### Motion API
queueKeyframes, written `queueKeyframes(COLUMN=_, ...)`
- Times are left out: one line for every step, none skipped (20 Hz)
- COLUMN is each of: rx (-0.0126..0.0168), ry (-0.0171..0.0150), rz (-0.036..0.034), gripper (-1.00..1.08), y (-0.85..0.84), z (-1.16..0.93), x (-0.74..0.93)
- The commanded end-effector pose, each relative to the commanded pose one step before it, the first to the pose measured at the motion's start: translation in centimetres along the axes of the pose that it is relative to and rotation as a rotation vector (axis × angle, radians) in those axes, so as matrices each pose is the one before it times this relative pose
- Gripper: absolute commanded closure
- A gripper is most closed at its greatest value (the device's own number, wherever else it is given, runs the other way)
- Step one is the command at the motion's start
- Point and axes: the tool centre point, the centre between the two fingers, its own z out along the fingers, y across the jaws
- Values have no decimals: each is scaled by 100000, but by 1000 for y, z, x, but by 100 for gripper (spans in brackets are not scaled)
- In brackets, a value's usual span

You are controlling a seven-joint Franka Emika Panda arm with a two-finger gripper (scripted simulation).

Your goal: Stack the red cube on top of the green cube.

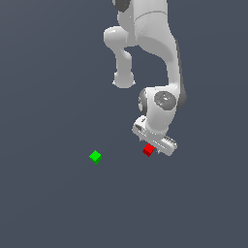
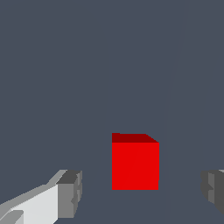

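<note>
I am at the first step, taking the small bright red cube (image 2: pixel 134 165). My two-fingered grey gripper (image 2: pixel 142 187) is spread wide, and the cube lies between the fingers (image 2: pixel 70 192) with a gap on each side, so nothing is pinched yet. I think I am nearly low enough, though the wrist view does not show it clearly. Next I must close squarely on it, lift, and carry it to the small bright green cube (image 1: pixel 95 156), which sits well apart on the plain dark floor (image 1: pixel 48 203). No containers are here.
</note>
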Motion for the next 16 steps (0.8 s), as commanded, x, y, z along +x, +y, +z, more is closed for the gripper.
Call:
queueKeyframes(rx=-68, ry=-50, rz=69, gripper=-92, y=40, z=593, x=-7)
queueKeyframes(rx=0, ry=0, rz=0, gripper=-92, y=-6, z=373, x=-17)
queueKeyframes(rx=5, ry=4, rz=69, gripper=-92, y=21, z=434, x=13)
queueKeyframes(rx=0, ry=0, rz=0, gripper=-92, y=-6, z=502, x=-24)
queueKeyframes(rx=5, ry=4, rz=69, gripper=-92, y=21, z=559, x=6)
queueKeyframes(rx=5, ry=4, rz=69, gripper=-92, y=20, z=540, x=8)
queueKeyframes(rx=0, ry=0, rz=0, gripper=-92, y=-9, z=470, x=-20)
queueKeyframes(rx=5, ry=5, rz=69, gripper=-92, y=16, z=392, x=20)
queueKeyframes(rx=0, ry=0, rz=0, gripper=-92, y=-16, z=322, x=-5)
queueKeyframes(rx=0, ry=0, rz=0, gripper=-92, y=-20, z=249, x=3)
queueKeyframes(rx=0, ry=0, rz=0, gripper=-92, y=-25, z=177, x=12)
queueKeyframes(rx=0, ry=0, rz=0, gripper=-92, y=-29, z=107, x=19)
queueKeyframes(rx=0, ry=0, rz=0, gripper=-92, y=-27, z=45, x=21)
queueKeyframes(rx=0, ry=0, rz=0, gripper=-92, y=-11, z=8, x=10)
queueKeyframes(rx=0, ry=0, rz=0, gripper=108, y=0, z=0, x=0)
queueKeyframes(rx=0, ry=0, rz=0, gripper=108, y=0, z=0, x=0)
